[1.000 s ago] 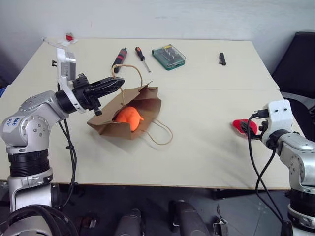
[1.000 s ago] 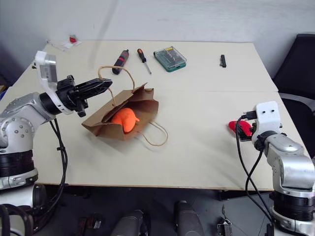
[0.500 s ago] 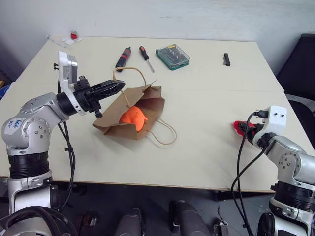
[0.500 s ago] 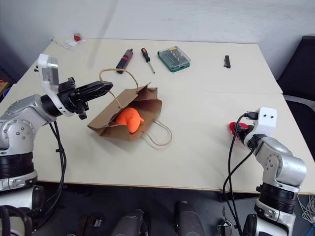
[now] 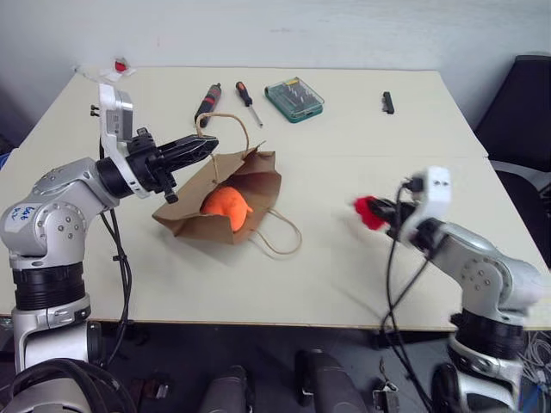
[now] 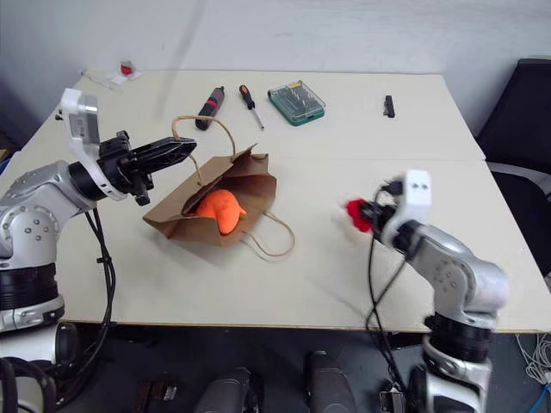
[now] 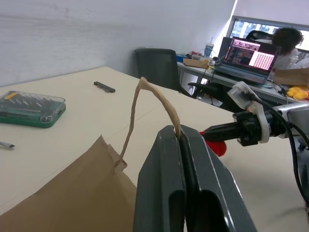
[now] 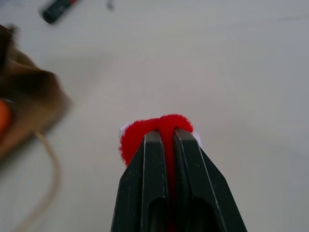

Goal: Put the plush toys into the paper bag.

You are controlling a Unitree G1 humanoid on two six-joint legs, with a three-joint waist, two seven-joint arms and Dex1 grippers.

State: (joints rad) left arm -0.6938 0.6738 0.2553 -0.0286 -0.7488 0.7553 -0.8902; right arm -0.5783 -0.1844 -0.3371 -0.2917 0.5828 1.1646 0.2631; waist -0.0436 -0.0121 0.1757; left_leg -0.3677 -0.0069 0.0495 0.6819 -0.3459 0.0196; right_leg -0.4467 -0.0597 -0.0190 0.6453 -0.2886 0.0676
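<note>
The brown paper bag [image 5: 245, 194] lies on its side on the table, mouth held up. My left gripper [image 5: 207, 145] is shut on the bag's upper handle [image 7: 154, 99], lifting it. The orange plush toy [image 5: 225, 206] rests inside the bag's mouth. My right gripper [image 5: 372, 213] is shut on the red plush toy [image 8: 159, 126], which hangs above the table right of the bag. The bag's other handle [image 5: 280, 232] lies flat on the table.
Two screwdrivers [image 5: 209, 99], a green bit case [image 5: 294, 99] and a small black part [image 5: 389, 102] lie at the table's [image 5: 344, 275] far side. A small red item [image 5: 120, 64] sits at the far left corner. A black chair [image 5: 516, 112] stands to the right.
My right gripper has closed on the red plush toy, lifted it off the table and carried it left toward the bag. The left gripper has kept still, holding the handle.
</note>
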